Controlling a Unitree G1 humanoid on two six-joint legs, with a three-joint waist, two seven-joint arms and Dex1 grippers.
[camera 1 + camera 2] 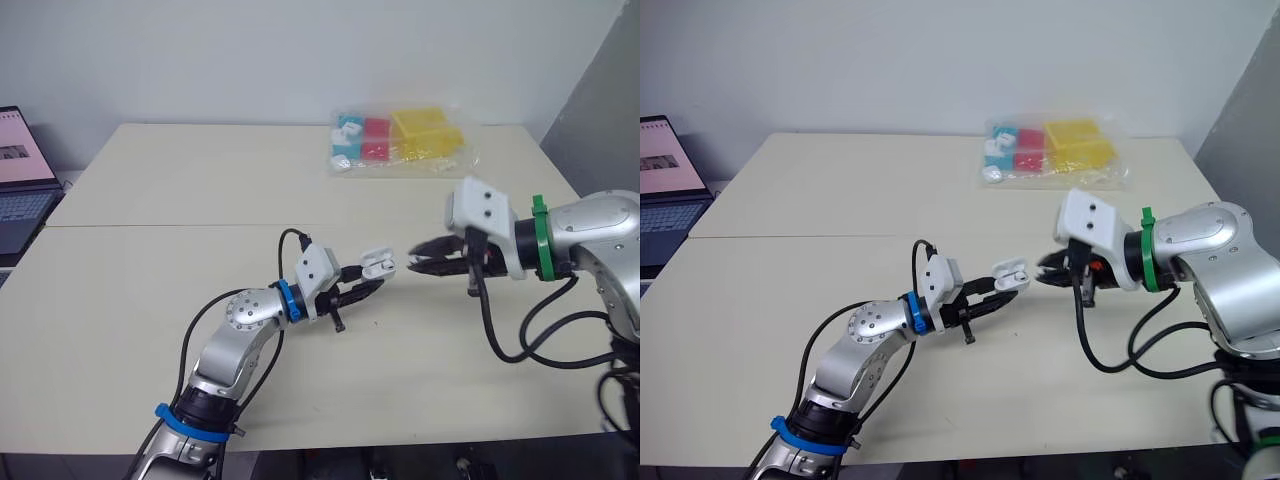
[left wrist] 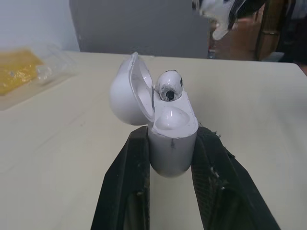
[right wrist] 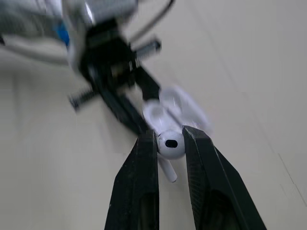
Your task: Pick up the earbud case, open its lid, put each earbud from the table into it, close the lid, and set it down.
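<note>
Above the table's middle, my left gripper (image 1: 370, 281) is shut on the white earbud case (image 1: 378, 264), its fingers (image 2: 136, 163) clamping the case body (image 2: 170, 139). The lid (image 2: 127, 91) stands open, and one earbud (image 2: 169, 86) sits in a slot beside an empty slot. Just right of the case, my right gripper (image 1: 414, 263) is shut on a second white earbud (image 3: 170, 143), stem hanging below the fingers (image 3: 144, 163). In the right wrist view the open case (image 3: 165, 112) lies a short gap beyond that earbud.
A clear plastic bag (image 1: 400, 140) of yellow, red and blue boxes lies at the table's far edge, just right of centre. An open laptop (image 1: 20, 180) stands off the left edge. The beige table (image 1: 150, 300) stretches bare to the left of my left arm.
</note>
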